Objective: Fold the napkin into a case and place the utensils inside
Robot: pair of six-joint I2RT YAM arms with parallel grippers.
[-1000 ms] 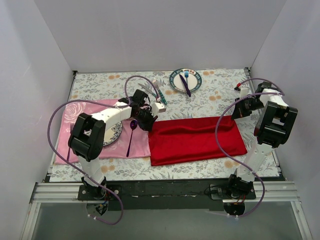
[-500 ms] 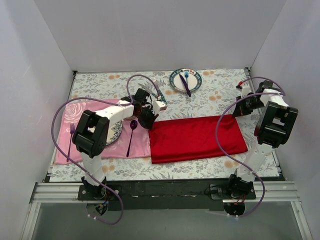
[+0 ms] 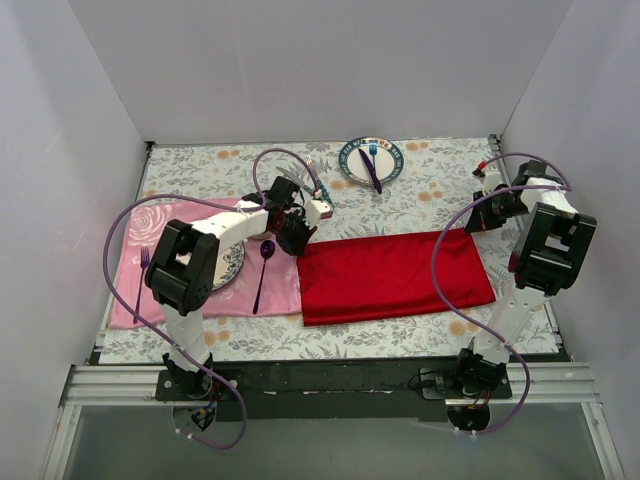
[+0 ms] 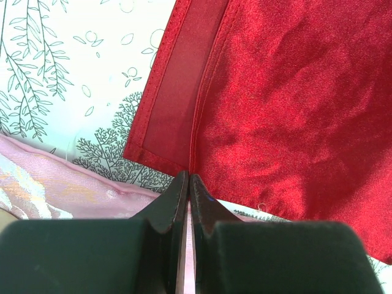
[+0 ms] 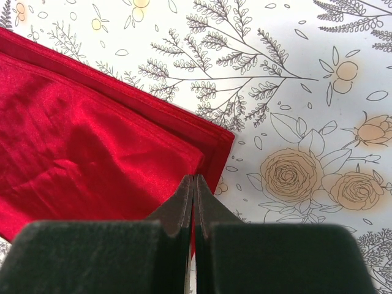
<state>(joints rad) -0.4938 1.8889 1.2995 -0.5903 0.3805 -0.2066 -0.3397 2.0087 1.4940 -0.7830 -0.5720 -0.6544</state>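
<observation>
Napkin (image 3: 395, 275) lies folded in a band mid-tabletop (image 3: 430, 200). Left hand (image 4: 187, 179) and right hand (image 5: 195, 179) are both pinched closed at its far corners, likely lining up the next fold. Utensils (image 3: 318, 182) wait behind the left hand.

Robotics lab bench, dressed up as a dining table.

Boxed in on three sides by plain white panels (image 3: 300, 70); edged at the near side with an aluminium frame rail (image 3: 110, 382) and a black mounting plate (image 3: 330, 375) carrying a left arm (image 3: 185, 265) and a right arm (image 3: 548, 245) with trailing purple cables (image 3: 433, 262); covered with a floral tablecloth (image 3: 420, 205), laid with a pink placemat (image 3: 280, 295) and a patterned plate (image 3: 393, 165): home-style props inside a test enclosure.
</observation>
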